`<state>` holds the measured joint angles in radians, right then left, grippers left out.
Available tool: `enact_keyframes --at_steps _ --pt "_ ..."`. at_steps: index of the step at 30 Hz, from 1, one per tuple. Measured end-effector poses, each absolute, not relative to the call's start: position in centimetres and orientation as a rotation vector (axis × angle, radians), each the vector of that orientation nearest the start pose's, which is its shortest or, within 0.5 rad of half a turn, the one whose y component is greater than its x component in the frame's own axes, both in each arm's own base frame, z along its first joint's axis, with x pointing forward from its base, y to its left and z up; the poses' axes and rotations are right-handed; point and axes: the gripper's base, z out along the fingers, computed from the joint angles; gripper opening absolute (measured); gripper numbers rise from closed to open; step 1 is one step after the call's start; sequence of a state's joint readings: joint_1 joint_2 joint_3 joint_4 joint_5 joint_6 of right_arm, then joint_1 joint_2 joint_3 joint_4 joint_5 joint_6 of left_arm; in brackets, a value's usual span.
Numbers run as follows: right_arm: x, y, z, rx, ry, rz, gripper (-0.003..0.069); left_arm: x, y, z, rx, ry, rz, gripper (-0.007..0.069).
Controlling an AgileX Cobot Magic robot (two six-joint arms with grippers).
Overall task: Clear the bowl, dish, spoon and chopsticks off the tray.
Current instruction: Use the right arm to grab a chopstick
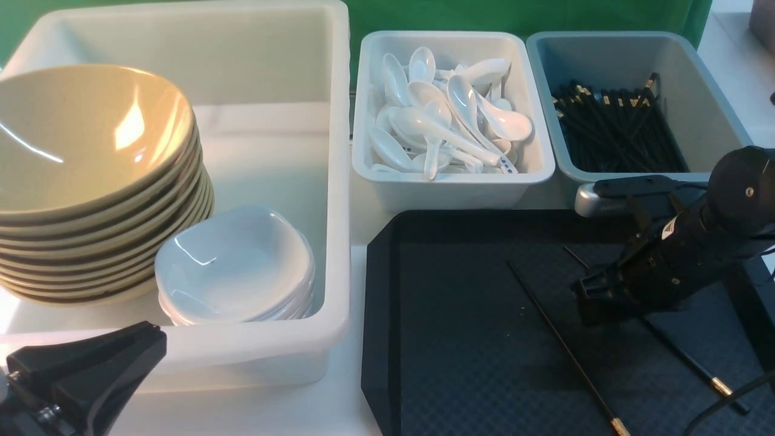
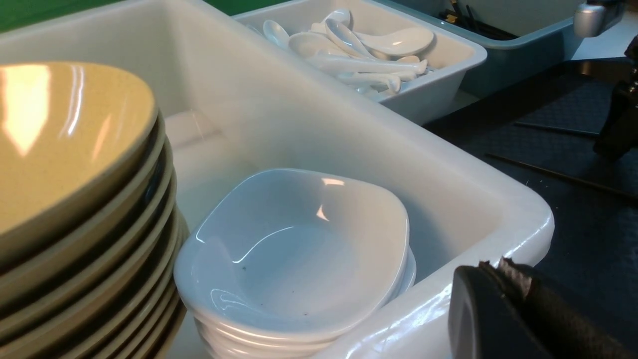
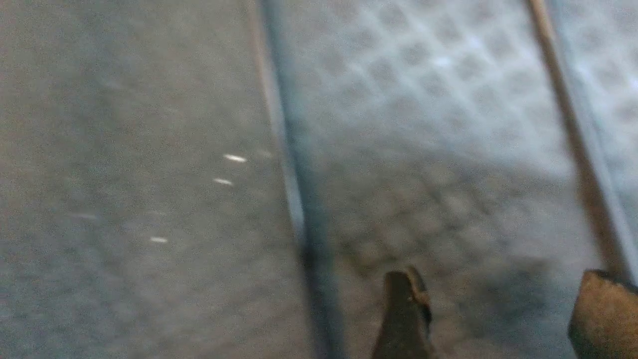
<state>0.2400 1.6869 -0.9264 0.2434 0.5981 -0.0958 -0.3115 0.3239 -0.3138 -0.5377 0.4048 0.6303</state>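
Chopsticks (image 1: 566,348): two, apart, lying on tray (image 1: 448,363)
Right gripper (image 1: 593,300): jaws spread, low over them
Left gripper (image 1: 139,342): closed, empty

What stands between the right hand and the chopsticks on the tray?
Nothing visible. The open right hand hangs close over the tray, and both chopsticks lie uncovered on it.

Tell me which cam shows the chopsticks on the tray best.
Front view: both chopsticks lie apart on the tray, gold bands visible. Left wrist view catches only short far stretches; right wrist view is a blurred close-up of shafts.
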Motion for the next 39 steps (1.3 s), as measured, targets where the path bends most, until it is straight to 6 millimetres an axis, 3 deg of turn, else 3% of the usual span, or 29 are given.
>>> enact_keyframes --at_steps 8,13,16,20,26,34,39 --pt "28.7 9.3 17.2 -0.391 2.901 0.277 0.0436 6.9 -4.2 26.6 0.549 1.779 -0.319 -0.0008" --pt "27.4 12.3 17.1 -0.642 2.868 0.204 0.0435 6.9 -4.2 26.6 0.542 1.771 -0.315 -0.0008" --pt "27.4 13.0 17.2 -0.670 2.828 0.166 0.0412 6.9 -4.2 26.6 0.542 1.771 -0.315 -0.0008" --pt "27.6 13.1 17.2 -0.677 2.799 0.134 0.0314 6.9 -4.2 26.6 0.542 1.771 -0.315 -0.0008" --pt "27.6 13.1 16.9 -0.698 2.805 0.119 0.0051 6.9 -4.2 26.6 0.542 1.771 -0.315 -0.0008" --pt "27.2 13.1 16.9 -0.671 2.867 0.115 0.0039 6.9 -4.2 26.6 0.542 1.771 -0.315 -0.0008" --pt "27.1 13.2 17.2 -0.642 2.907 0.114 0.0116 6.9 -4.2 26.6 0.542 1.771 -0.315 -0.0008"
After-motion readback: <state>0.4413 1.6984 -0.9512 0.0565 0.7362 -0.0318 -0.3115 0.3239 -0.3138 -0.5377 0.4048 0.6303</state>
